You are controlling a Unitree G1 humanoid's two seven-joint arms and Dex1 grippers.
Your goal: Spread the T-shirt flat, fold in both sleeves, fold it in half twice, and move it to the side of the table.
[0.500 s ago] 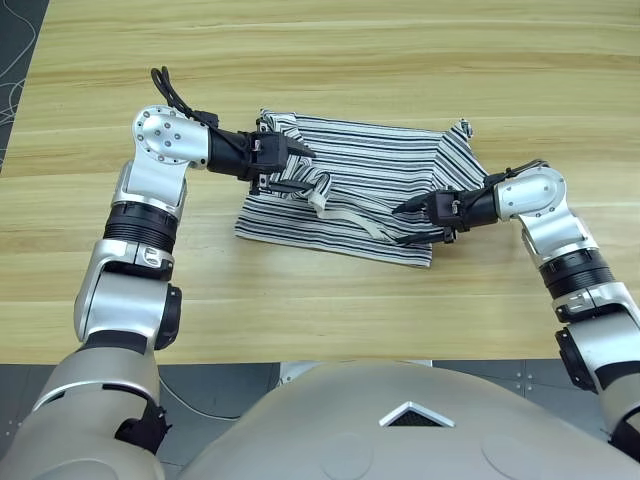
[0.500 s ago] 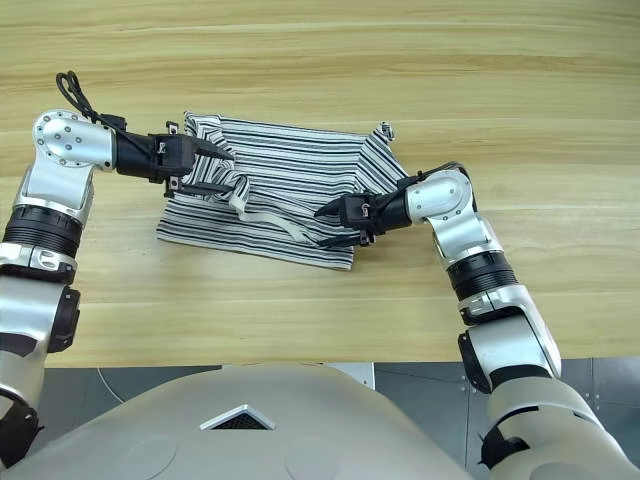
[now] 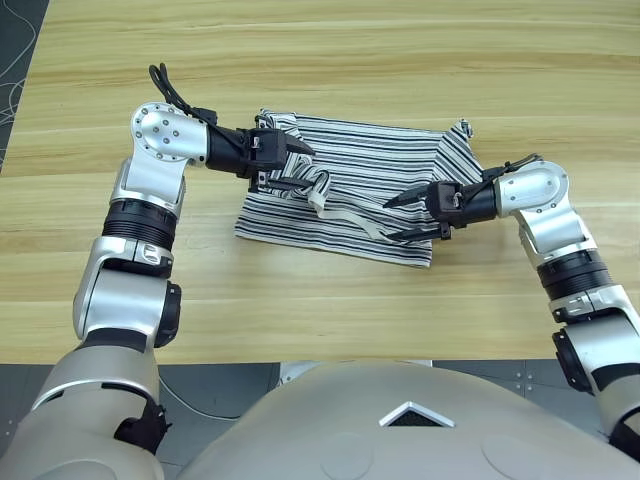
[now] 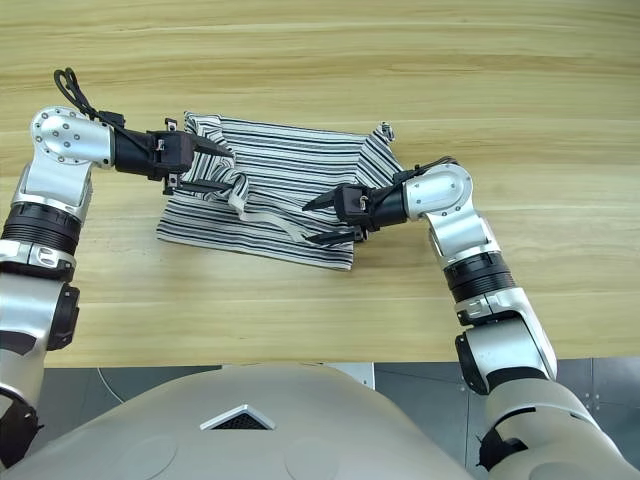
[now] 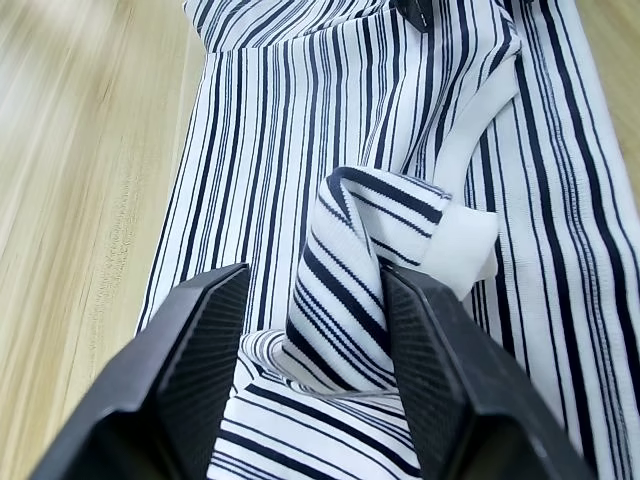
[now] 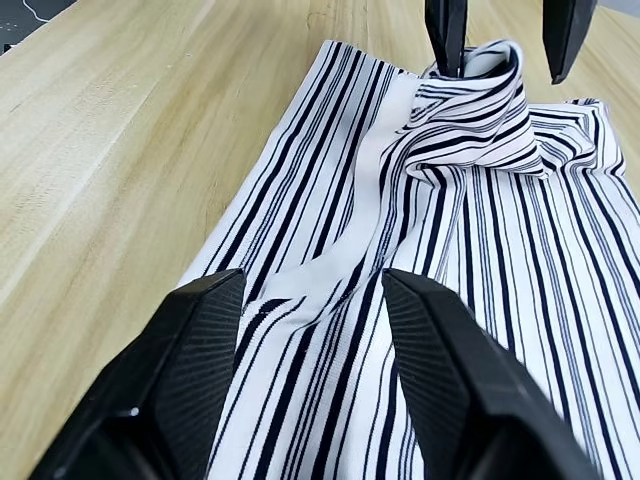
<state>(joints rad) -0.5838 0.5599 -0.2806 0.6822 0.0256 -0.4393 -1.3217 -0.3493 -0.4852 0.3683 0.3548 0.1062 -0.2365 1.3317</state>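
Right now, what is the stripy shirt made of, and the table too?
The shirt looks like soft knitted cloth, probably cotton: it bunches into floppy folds and its white band shows fine ribs. The table looks like wood or a wood-look top: smooth, with long pale grain lines.

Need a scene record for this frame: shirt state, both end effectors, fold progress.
T-shirt: striped, partly folded and rumpled, lying on the wooden table
left end effector: open, fingers either side of a raised fold at the shirt's left side
right end effector: open, low over the shirt's near right part; white band leads in between its fingers; contact with the cloth unclear
fold progress: not yet a neat compact fold; shirt lies mid-table, not at the side
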